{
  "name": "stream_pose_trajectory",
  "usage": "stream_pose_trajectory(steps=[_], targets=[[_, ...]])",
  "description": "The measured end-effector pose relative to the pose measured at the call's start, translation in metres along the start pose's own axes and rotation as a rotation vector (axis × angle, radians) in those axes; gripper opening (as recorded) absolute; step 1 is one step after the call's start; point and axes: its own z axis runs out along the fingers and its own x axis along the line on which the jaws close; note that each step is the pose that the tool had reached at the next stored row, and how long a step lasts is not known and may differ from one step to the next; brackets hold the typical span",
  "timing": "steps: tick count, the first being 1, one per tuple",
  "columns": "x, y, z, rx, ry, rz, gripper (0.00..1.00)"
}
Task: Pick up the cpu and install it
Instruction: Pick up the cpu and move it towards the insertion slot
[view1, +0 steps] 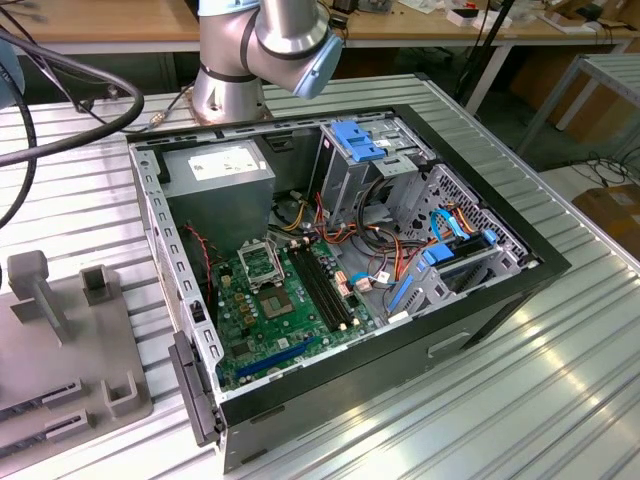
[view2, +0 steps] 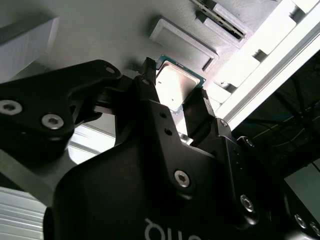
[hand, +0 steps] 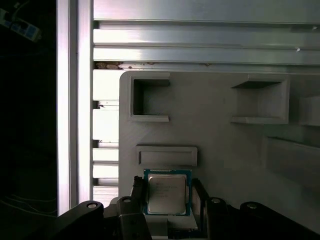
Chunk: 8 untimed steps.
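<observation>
The ribbed counter lies beyond the fingers, past the edge of a grey tray. Your fingers are clamped on the cpu — one black tip against each of two opposite edges, the pale metal plate square between them in both wrist views. Just ahead of the fingertips a shallow rectangular frame rises from the tray. You can't tell whether the cpu touches the tray — it sits close over it.

Exterior view oblique; wrist views near cpu
</observation>
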Motion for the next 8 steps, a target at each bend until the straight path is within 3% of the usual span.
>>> stream_pose_trajectory(steps=[8], targets=[[0.0001, 0.0, -0.0033, 0.0001, 0.0001, 0.0, 0.47]])
